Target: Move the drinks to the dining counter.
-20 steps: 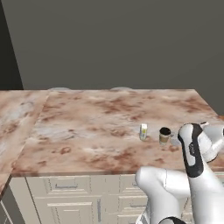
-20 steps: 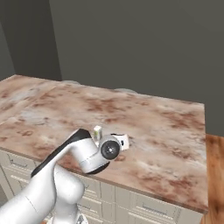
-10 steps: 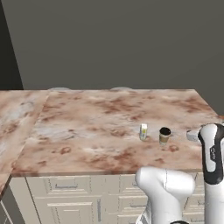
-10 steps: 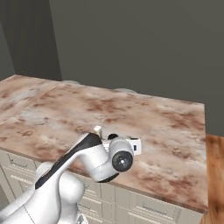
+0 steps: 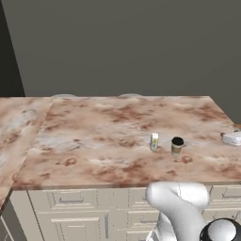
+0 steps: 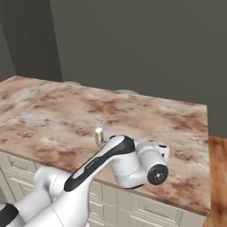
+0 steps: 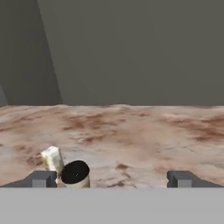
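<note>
Both drinks — carton (image 5: pixel 154 141) and cup (image 5: pixel 177 146) — stand near the dining counter (image 5: pixel 94 141) front edge; the open gripper (image 7: pixel 111 178) should back off without touching them.

No legible text, label, brand or number found; yellowish print noted on the white carton (image 5: pixel 154 140), too small to be read

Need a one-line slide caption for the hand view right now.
Open gripper looks low across the veined stone counter, with the black-lidded cup and white carton standing close together beside one fingertip.
</note>
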{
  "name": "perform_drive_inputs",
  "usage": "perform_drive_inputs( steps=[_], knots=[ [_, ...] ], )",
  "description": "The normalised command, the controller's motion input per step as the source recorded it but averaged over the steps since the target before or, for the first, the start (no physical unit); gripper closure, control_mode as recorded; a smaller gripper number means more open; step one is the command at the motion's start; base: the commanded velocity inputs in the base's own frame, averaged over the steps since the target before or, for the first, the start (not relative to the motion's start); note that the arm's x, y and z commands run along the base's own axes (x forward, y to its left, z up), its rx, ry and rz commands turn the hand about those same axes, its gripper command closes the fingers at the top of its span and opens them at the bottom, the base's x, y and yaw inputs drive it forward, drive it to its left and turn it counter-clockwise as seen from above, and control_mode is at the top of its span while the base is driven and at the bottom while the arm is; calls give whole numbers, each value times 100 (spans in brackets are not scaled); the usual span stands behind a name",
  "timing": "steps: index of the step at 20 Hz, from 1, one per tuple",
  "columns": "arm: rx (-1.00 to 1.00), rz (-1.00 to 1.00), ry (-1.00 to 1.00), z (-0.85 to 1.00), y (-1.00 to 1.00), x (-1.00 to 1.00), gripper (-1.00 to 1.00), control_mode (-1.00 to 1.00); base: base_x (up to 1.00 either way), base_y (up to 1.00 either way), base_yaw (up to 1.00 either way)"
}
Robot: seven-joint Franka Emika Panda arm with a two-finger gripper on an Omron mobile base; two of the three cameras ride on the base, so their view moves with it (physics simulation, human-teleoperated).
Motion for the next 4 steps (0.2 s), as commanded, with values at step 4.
perform_drive_inputs(
  steps=[4],
  knots=[
    [15, 1, -5, 17, -68, -3, -100, -100, 0, 0, 0]
  ],
)
